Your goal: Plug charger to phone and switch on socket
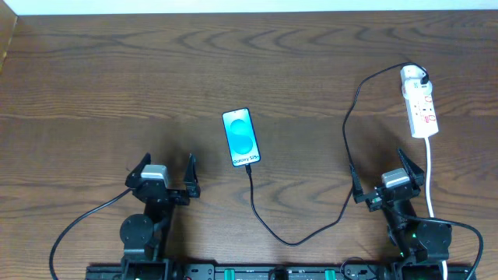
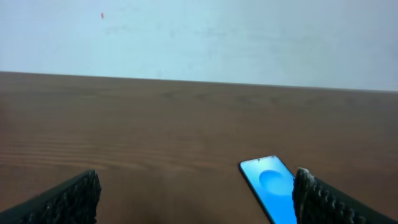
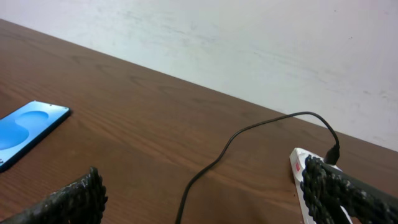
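The left gripper [image 1: 167,168] stood with fingers spread, grasping nothing. To its right the phone [image 1: 240,137] lay flat on the table [image 1: 93,78], screen lit, the charger [image 1: 252,194] meeting its near edge. The cable looped right to the socket [image 1: 420,105]. Near the socket the right gripper [image 1: 380,173] hung, fingers spread and empty.

Both arms folded low, left pincer [image 1: 169,162] and right pincer [image 1: 379,167] each with jaws spread wide, empty.
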Robot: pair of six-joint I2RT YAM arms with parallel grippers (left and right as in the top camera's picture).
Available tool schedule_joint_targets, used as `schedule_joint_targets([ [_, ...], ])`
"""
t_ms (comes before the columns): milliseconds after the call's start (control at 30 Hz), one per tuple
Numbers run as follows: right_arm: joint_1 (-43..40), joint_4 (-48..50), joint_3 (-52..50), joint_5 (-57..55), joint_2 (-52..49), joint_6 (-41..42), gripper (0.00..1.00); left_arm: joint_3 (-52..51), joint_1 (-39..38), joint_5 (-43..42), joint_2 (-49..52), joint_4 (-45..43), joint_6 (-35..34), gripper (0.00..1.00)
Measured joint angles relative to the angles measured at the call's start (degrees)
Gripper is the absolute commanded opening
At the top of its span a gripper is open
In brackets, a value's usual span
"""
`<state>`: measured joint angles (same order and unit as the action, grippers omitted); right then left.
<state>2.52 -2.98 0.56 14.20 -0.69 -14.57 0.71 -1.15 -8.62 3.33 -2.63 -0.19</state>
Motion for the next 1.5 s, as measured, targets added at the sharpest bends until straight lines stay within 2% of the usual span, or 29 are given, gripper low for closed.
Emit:
schedule_joint_targets([
  [200, 0.0, 0.02, 0.0, 0.0, 0.02, 0.0, 0.99, 0.0, -0.46, 1.18, -2.67, 3.45, 1.75, 0.98],
  [1500, 0.0, 0.02, 0.0, 0.0, 0.02, 0.0, 0.99, 0.17, -0.46, 2.16, -2.71, 3.74, 1.97, 0.98],
])
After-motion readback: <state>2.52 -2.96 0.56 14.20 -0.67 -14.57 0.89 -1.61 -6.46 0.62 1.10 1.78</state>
